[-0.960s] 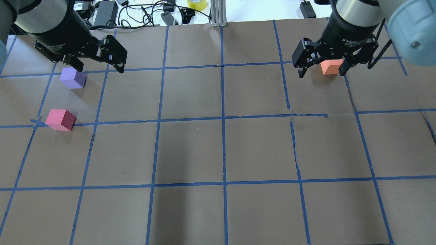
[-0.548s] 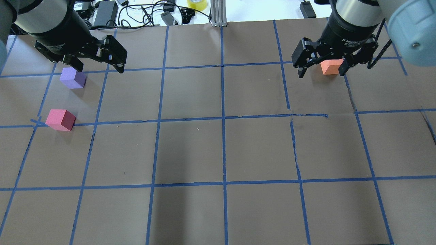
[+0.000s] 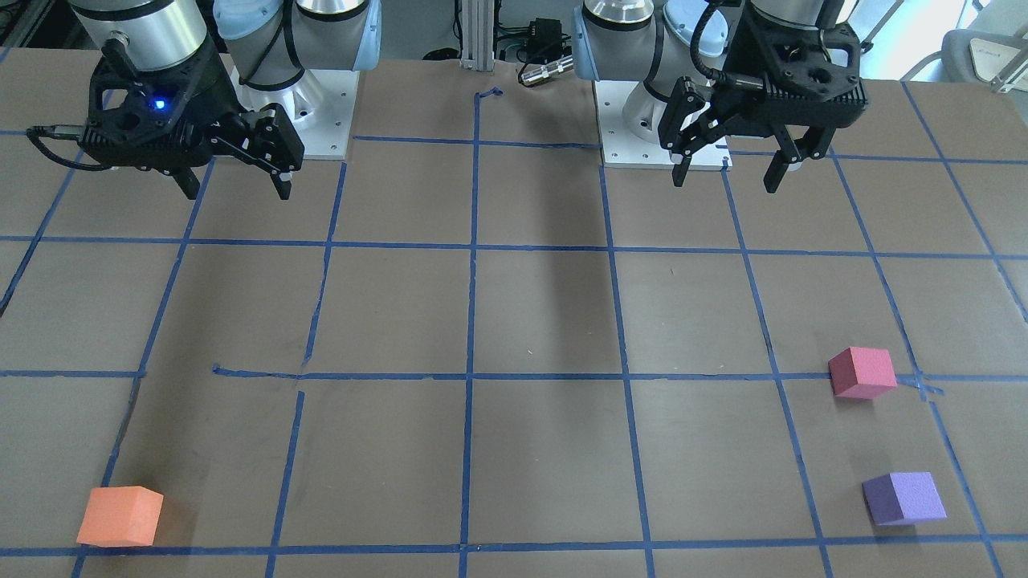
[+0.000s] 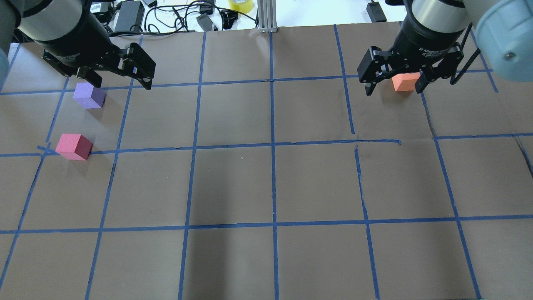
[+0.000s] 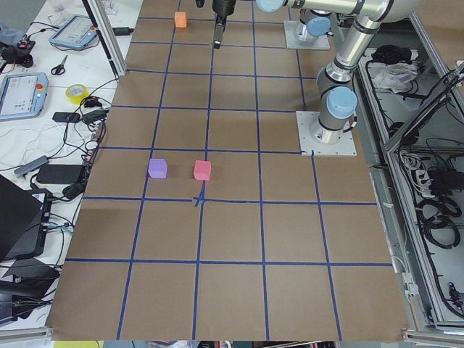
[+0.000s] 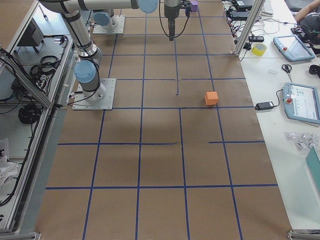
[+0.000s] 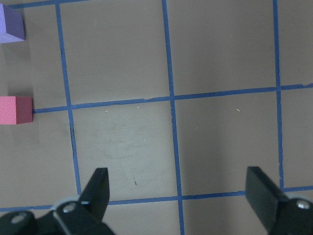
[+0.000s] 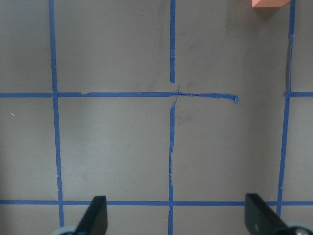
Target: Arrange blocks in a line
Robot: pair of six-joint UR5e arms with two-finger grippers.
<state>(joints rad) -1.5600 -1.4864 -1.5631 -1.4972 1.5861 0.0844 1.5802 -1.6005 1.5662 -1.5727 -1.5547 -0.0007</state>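
Note:
The purple block (image 4: 88,95) and the pinkish-red block (image 4: 74,146) sit apart on the brown paper at the robot's far left. They also show in the front view (image 3: 905,498) (image 3: 862,372) and at the left edge of the left wrist view (image 7: 10,24) (image 7: 14,110). The orange block (image 4: 404,82) sits alone at the far right, and shows in the front view (image 3: 120,515) and at the top edge of the right wrist view (image 8: 269,3). My left gripper (image 3: 727,183) and right gripper (image 3: 238,193) hang open and empty, high above the table, near the bases and apart from the blocks.
Blue tape lines divide the brown table cover (image 4: 233,183) into squares. Cables, power bricks and a yellow tape roll (image 4: 240,5) lie beyond the far edge, beside an aluminium post (image 4: 266,16). The arm bases (image 3: 297,120) stand at the robot's side.
The right gripper has not moved. The blocks and the left gripper have not moved.

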